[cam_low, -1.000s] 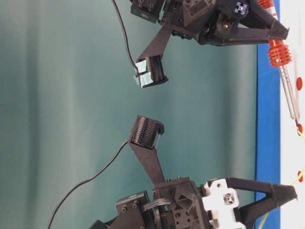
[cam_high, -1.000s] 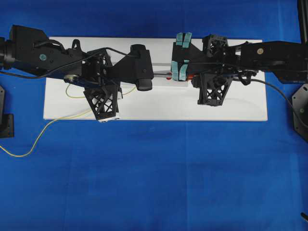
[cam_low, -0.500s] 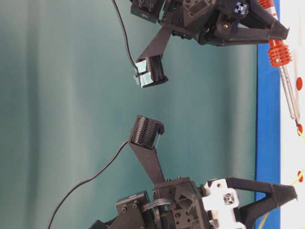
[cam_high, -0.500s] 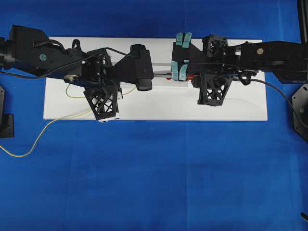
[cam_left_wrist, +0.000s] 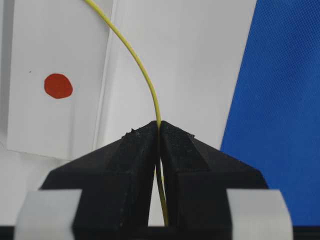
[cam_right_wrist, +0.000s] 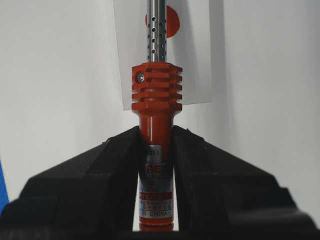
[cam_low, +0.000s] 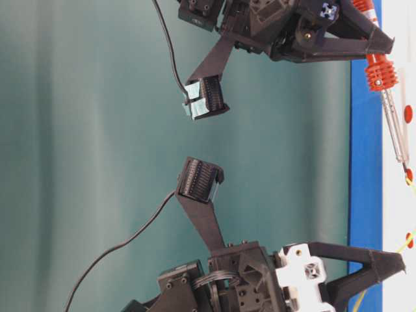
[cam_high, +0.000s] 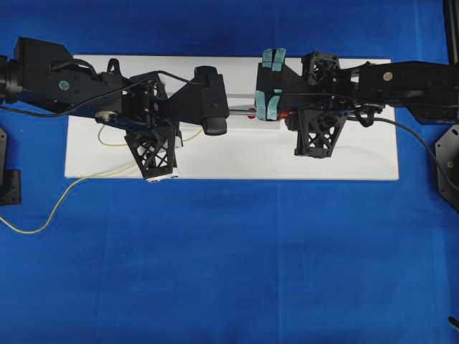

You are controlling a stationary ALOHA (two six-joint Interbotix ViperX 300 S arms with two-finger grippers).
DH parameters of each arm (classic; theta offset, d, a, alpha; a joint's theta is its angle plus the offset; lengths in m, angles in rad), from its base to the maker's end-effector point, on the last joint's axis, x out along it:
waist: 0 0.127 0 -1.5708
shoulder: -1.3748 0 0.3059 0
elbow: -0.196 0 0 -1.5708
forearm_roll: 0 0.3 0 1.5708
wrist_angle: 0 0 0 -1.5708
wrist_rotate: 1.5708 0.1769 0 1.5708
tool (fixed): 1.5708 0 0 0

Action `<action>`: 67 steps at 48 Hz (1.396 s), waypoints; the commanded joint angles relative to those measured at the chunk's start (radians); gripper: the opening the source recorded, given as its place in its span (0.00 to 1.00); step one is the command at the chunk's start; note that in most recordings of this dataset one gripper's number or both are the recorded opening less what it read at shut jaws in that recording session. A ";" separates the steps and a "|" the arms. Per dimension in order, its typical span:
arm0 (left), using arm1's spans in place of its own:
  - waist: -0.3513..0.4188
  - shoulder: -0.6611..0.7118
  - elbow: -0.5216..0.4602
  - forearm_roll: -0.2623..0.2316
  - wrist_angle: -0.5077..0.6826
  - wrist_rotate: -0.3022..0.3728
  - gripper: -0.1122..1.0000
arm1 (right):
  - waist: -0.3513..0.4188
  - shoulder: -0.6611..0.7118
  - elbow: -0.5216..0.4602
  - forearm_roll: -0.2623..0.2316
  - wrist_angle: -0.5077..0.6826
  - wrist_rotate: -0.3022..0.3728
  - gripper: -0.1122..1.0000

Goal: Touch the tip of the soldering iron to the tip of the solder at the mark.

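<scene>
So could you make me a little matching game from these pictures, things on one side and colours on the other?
Things:
1. soldering iron handle
2. solder
3. cloth under the board
4. board

Colours:
A. white
B. orange-red
C. blue
D. yellow

Pairs: 1-B, 2-D, 3-C, 4-A

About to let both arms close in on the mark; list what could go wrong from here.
1. The solder is thin and bows away from the left gripper, so its free end may wander off the red mark.
2. The right gripper clamps the soldering iron only on its round handle; pressing the tip down might pivot or slide it.
3. The loose solder trailing off the white board could snag and tug the held end.
</scene>
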 commanded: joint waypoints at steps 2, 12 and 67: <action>-0.002 -0.012 -0.021 0.000 -0.003 0.002 0.12 | 0.002 -0.011 -0.021 -0.002 -0.006 0.002 0.16; -0.002 -0.018 -0.018 0.000 -0.003 0.002 0.12 | 0.002 -0.011 -0.020 0.000 -0.008 0.002 0.16; -0.012 -0.328 0.110 0.003 0.038 -0.023 0.12 | 0.002 -0.040 -0.018 -0.003 0.002 0.002 0.16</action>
